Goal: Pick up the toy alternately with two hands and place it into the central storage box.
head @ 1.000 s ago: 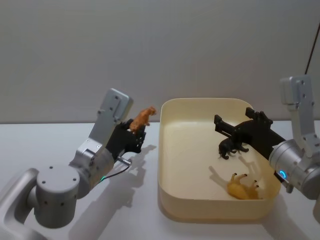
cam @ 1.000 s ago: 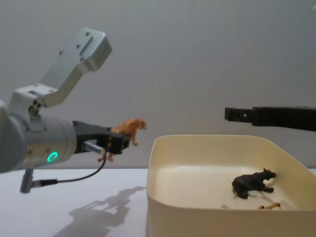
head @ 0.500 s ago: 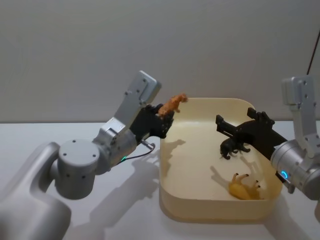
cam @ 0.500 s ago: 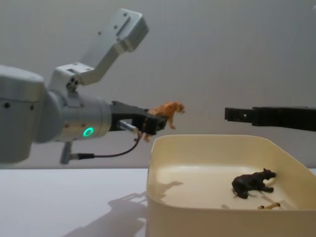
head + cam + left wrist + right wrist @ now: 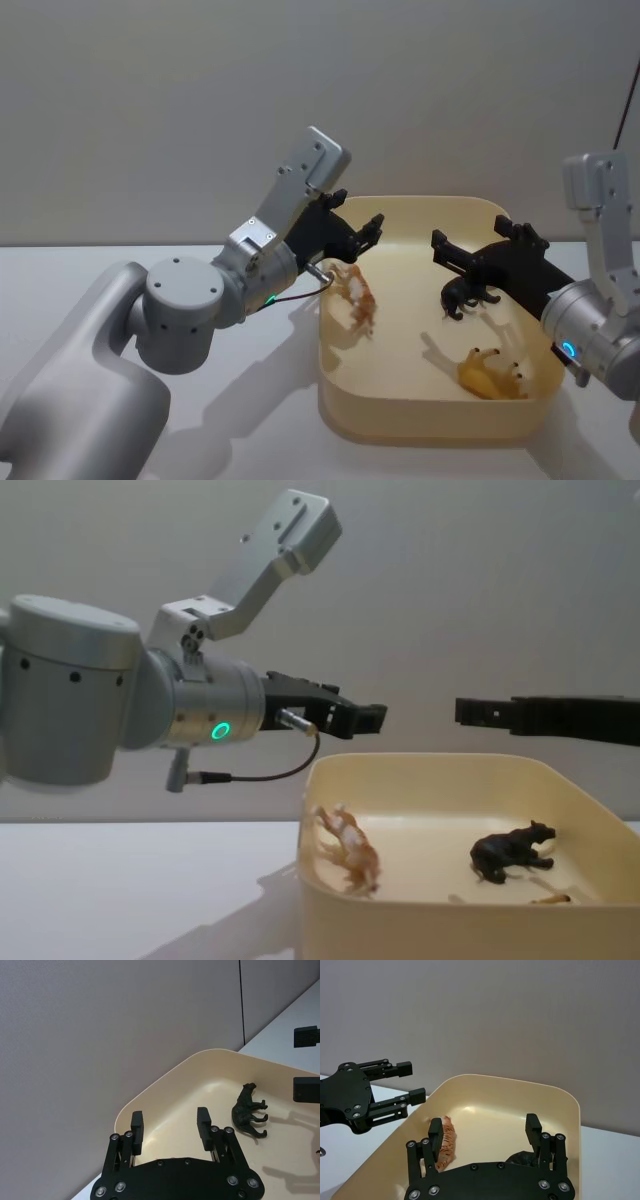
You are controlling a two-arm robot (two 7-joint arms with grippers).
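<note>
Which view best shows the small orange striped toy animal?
The chest view: the orange striped toy animal shows whole, side-on, by the cream-yellow plastic tub's left wall. The head view shows it from above; the right wrist view shows it partly behind a finger.

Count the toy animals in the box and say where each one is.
3. An orange tiger against the box's left wall, under the open left gripper; a black animal below the right gripper; a yellow animal on its side, near-right corner.

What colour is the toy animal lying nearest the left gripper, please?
Orange toy, with dark stripes in the right wrist view.
</note>
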